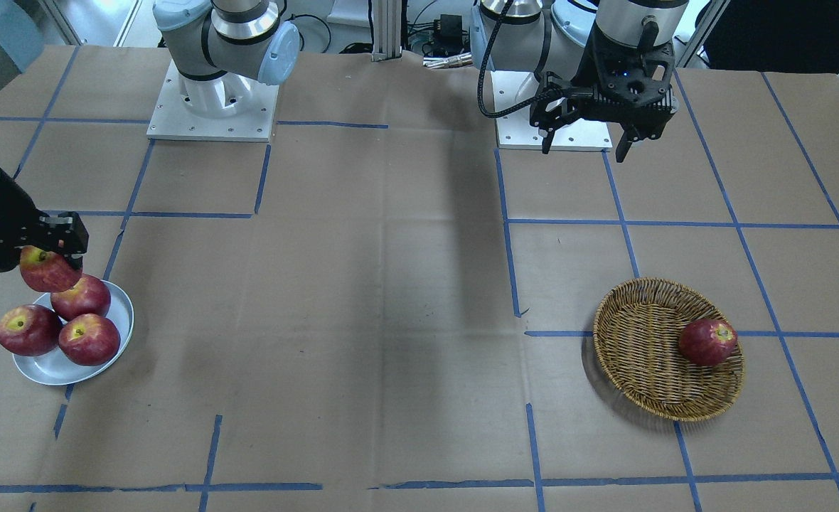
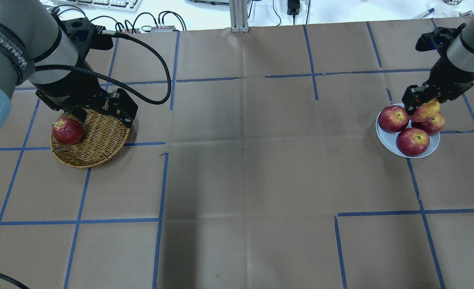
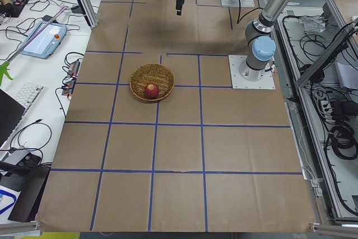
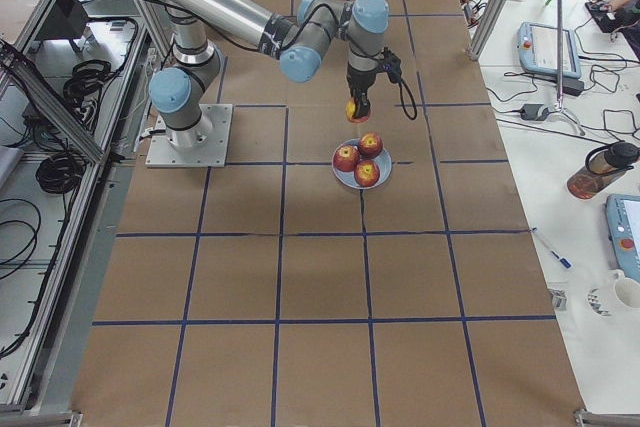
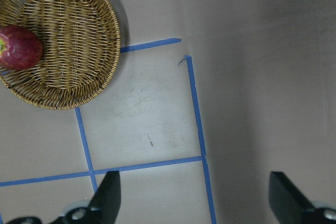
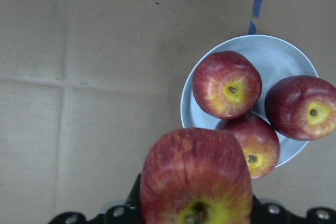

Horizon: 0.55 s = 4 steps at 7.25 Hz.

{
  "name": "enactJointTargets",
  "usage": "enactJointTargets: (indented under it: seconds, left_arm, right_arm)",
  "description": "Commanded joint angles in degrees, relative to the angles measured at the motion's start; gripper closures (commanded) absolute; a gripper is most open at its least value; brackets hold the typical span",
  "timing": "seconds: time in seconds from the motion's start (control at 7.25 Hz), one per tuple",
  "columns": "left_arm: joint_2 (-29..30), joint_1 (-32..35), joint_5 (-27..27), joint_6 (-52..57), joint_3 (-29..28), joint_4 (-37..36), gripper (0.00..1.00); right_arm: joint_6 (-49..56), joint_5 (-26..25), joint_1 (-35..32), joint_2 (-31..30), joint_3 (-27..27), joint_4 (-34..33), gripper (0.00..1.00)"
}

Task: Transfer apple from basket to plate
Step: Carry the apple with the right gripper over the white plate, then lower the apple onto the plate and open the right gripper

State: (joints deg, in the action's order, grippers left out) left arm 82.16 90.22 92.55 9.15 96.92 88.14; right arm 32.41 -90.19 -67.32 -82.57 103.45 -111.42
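Note:
My right gripper (image 1: 51,257) is shut on the streaky pinkish-red apple (image 1: 45,269) and holds it well above the white plate (image 1: 48,367). The right wrist view shows the apple (image 6: 197,178) close up, with the plate (image 6: 286,55) below and to the right. Three darker red apples (image 1: 89,338) lie on the plate. The wicker basket (image 1: 645,343) holds one dark red apple (image 1: 707,341). My left gripper (image 1: 584,146) is open and empty, raised behind the basket; the left wrist view shows the basket (image 5: 73,40) from high above.
The table is covered in brown paper with a grid of blue tape lines (image 1: 508,235). Both arm bases (image 1: 213,107) stand at the robot's edge. The plate (image 2: 385,140) and the basket (image 2: 96,141) are at opposite ends of the table.

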Motion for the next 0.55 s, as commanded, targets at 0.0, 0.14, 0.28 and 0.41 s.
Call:
enactJointTargets:
  seconds: [0.0, 0.14, 0.28, 0.41]
  left_arm:
    - [0.3, 0.0, 0.1, 0.0, -0.1, -0.7, 0.01]
    - [0.3, 0.0, 0.1, 0.1, -0.2, -0.8, 0.01]
    - [0.4, 0.0, 0.1, 0.1, -0.1, -1.8, 0.02]
    - [0.4, 0.0, 0.2, 0.1, 0.0, -3.6, 0.02]
  right_arm:
    - [3.7, 1.3, 1.8, 4.9, 0.7, -6.5, 0.59]
    - [5.1, 1.7, 2.7, 7.2, 0.8, -8.1, 0.59]
    - [5.4, 1.9, 4.2, 8.1, 0.9, -8.1, 0.59]
    - [6.3, 1.9, 4.4, 8.2, 1.1, -8.2, 0.59]
